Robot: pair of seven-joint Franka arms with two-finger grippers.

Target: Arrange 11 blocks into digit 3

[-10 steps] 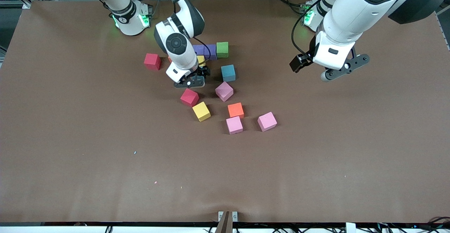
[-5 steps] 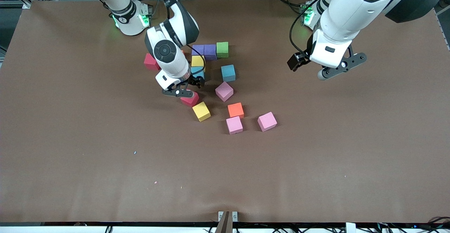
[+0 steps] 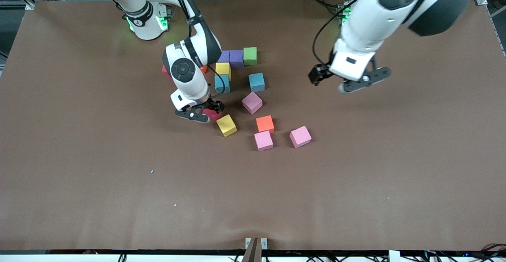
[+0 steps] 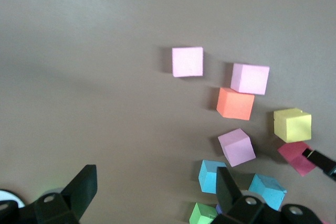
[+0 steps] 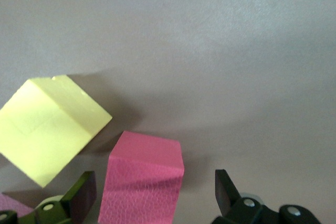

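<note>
The blocks look like matt foam; the red block (image 5: 142,184) shows a fine leathery grain, the yellow block (image 5: 50,124) a smoother face. The table (image 3: 118,183) wears a matt brown covering, slightly rippled. The arms' shells are glossy white plastic, the right gripper (image 3: 201,114) matt black.

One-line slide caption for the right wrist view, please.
Right gripper open, fingers straddling a red block beside a yellow block.
</note>
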